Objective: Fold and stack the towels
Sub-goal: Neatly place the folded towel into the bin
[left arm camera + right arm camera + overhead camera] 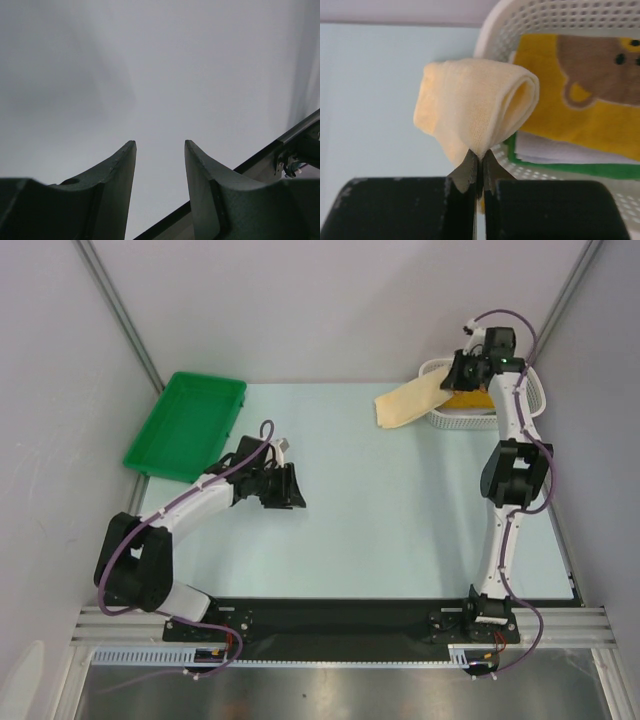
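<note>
Right wrist: fold of yellow towel (475, 105) between tips of right pincer (480, 159)

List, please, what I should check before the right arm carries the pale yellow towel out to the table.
1. Right gripper shut on pale yellow towel: ok.
2. Towel clear of white basket: not ok, it drapes over the rim.
3. Bear towel outside the pinch, lying in basket: ok.
4. Left gripper open, ready to help: ok.
5. Table bare between the arms: ok.

Pale grey walls (330, 300) around a light blue table (400, 530), silver rail (585, 618) along its near edge
</note>
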You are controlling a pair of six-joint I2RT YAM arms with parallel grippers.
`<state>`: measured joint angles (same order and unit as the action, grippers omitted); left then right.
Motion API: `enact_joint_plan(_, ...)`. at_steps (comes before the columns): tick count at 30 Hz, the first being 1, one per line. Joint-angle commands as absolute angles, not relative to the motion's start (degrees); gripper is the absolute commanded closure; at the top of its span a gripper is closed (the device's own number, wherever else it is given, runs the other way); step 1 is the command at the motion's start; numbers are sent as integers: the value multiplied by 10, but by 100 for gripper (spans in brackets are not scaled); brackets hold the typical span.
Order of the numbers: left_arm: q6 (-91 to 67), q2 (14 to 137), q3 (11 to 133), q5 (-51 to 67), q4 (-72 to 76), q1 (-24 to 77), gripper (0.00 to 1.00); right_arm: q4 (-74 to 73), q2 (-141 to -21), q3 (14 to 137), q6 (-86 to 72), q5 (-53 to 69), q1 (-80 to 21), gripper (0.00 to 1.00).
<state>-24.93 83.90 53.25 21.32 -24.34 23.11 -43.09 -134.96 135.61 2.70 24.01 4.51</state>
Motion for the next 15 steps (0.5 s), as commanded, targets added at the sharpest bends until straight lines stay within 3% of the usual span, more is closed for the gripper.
enact_joint_plan(1, -237, 838, 536, 245, -220, 226, 51, -431, -1380, 1415, 8, 267, 93, 100)
enact_joint_plan(15, -233, 853, 537, 264, -219, 226, 51, -343, -1434, 1451, -44, 284, 196, 100)
